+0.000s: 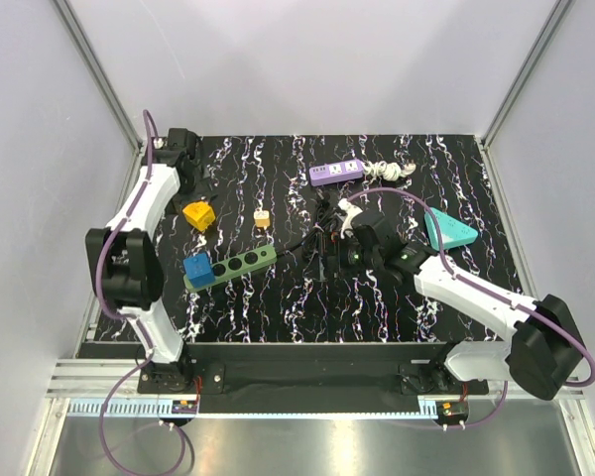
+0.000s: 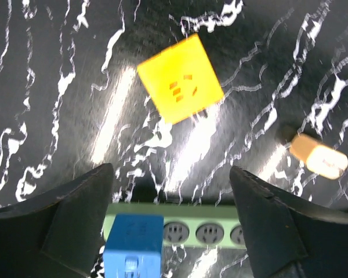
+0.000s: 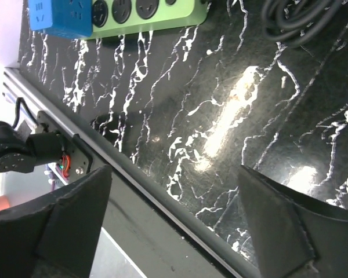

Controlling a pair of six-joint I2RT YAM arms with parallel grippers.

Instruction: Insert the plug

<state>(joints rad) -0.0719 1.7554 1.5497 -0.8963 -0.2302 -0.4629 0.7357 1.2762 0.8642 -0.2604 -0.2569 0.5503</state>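
Blue plug [image 2: 133,246] on the green strip [image 2: 203,233] runs off our left wrist view; we see left hand [image 2: 169,171] and right hand [image 3: 174,171] spread apart, empty.

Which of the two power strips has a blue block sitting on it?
The green power strip, toward the front left: the blue block sits on its left end. The purple power strip farther back carries nothing.
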